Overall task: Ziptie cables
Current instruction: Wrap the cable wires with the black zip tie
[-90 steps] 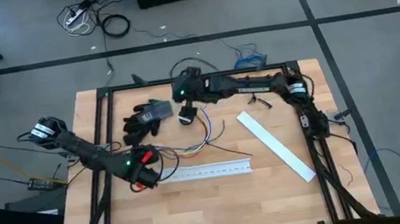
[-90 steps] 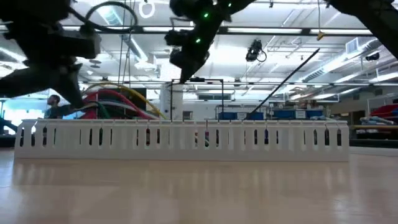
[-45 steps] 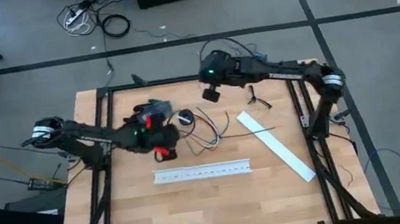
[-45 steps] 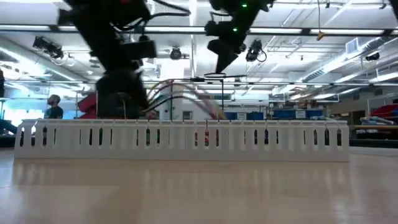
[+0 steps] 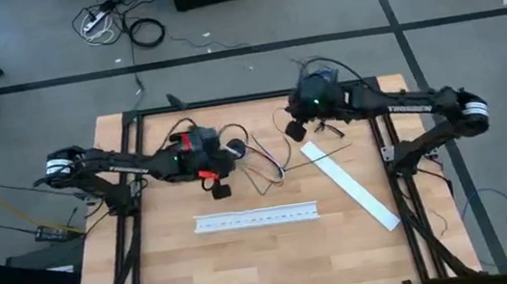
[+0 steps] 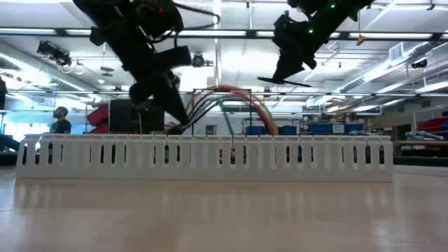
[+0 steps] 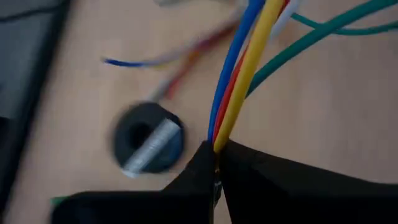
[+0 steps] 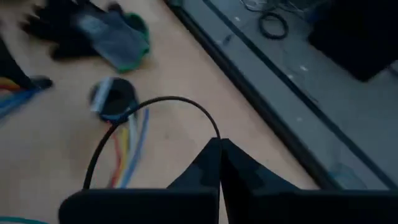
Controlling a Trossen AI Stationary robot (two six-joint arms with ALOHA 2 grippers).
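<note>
Your left gripper [image 7: 216, 163] is pinched shut on the cables [image 7: 239, 74], holding the blue, red and yellow strands near one end above the bench [image 5: 277, 255], left of centre. The rest of the bunch fans out toward the middle, loose ends resting on the wood. Your right gripper [image 8: 219, 155] is closed on the ziptie [image 8: 140, 118], which bows into an arc from its fingertips; it hangs just right of centre near the back of the bench, a short way from the wires.

The step in hand looks like bringing the strap to the bunch. Keep the left grip steady and lift the strands clear of the wood so there is room to pass beneath. Bring the strap's free end in across the wires, close to the left gripper where they lie tightest together. Mind the small black roll [image 8: 113, 96] lying near the loose ends.

No brand, label or writing can be read anywhere.
</note>
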